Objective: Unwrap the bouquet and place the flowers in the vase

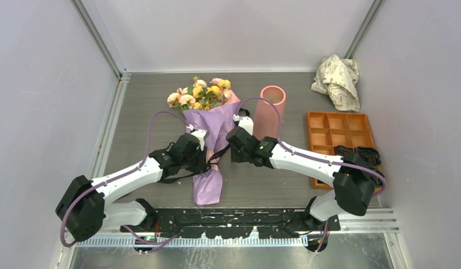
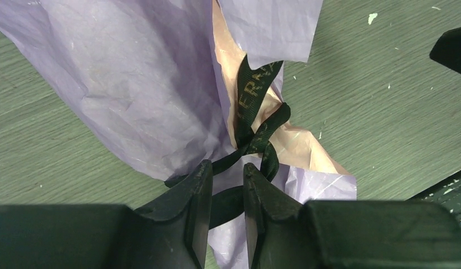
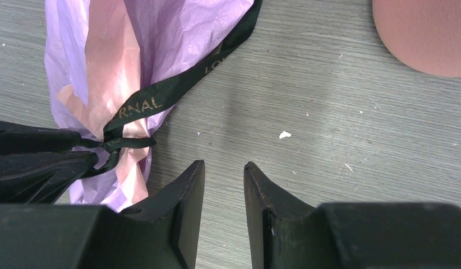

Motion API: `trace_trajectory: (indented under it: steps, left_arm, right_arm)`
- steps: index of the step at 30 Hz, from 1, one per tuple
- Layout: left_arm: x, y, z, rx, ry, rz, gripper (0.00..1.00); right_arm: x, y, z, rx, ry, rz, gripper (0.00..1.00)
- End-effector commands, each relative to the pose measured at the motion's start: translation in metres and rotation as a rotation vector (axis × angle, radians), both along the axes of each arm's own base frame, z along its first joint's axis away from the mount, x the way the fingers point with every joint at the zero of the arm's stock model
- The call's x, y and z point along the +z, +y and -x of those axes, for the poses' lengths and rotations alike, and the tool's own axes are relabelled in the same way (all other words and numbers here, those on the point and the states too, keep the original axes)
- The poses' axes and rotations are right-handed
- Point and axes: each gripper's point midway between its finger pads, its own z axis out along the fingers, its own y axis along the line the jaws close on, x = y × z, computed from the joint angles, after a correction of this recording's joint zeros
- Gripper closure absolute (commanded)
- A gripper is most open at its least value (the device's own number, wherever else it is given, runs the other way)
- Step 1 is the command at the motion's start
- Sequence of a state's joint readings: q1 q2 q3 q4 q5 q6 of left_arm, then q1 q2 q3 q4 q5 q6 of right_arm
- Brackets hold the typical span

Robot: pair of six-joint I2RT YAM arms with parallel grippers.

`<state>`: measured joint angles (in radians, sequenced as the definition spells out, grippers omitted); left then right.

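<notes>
From the overhead camera I see the bouquet [image 1: 215,126], a cone of lilac paper tied with black ribbon, lying on the grey wood-grain table [image 1: 144,112] between my two arms. Its pink, yellow and cream flowers [image 1: 200,94] point toward the far wall. Both sets of fingertips are hidden there behind the wrists and the paper, so that view tells me nothing about the grip. The left wrist camera fills this in. The left gripper [image 2: 225,168] sits right at the knot with its fingers a narrow gap apart. A strand of the black ribbon [image 2: 253,106] runs through that gap, but I cannot tell whether either pad presses on it. That view also shows a peach inner sheet [image 2: 228,50] under the lilac, which is barely visible from above. The flower stems are wrapped and out of sight everywhere. The right wrist camera shows the right gripper [image 3: 224,165] with its fingers slightly apart over bare table, holding nothing, just beside the knot. The gold lettering on the ribbon is cut off and only partly readable. The tall salmon-pink cylinder vase [image 1: 270,109] stands just right of the bouquet, and the right wrist view catches only its curved edge. An orange compartment tray [image 1: 309,133] is partly covered by the right arm, and a crumpled white printed paper [image 1: 337,78] lies in the far right corner.
</notes>
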<state>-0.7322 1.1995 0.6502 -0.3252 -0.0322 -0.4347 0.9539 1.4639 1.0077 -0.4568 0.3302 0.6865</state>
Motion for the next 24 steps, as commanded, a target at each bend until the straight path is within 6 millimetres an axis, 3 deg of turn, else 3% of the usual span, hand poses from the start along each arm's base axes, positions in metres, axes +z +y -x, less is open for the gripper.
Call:
trace_trajectory:
  steps: [1, 9, 16, 20, 24]
  left_arm:
    - [0.008, -0.006, 0.002, 0.001, -0.009, 0.051, 0.72]
    - [-0.008, -0.006, -0.005, 0.013, -0.003, 0.012, 0.72]
    - [-0.010, -0.017, -0.016, -0.009, -0.003, -0.001, 0.75]
    - [0.000, -0.026, -0.021, -0.013, -0.022, 0.024, 0.91]
    - [0.031, -0.031, -0.030, 0.016, -0.081, 0.076, 0.96]
  right_arm:
    - [0.020, 0.008, -0.006, 0.000, -0.053, -0.056, 0.62]
    - [0.019, 0.009, -0.004, 0.005, -0.046, -0.061, 0.62]
    - [0.012, 0.011, 0.001, 0.009, -0.021, -0.091, 0.62]
    - [0.007, 0.017, 0.005, 0.027, 0.002, -0.116, 0.62]
    - [0.005, 0.023, 0.005, 0.052, 0.004, -0.125, 0.62]
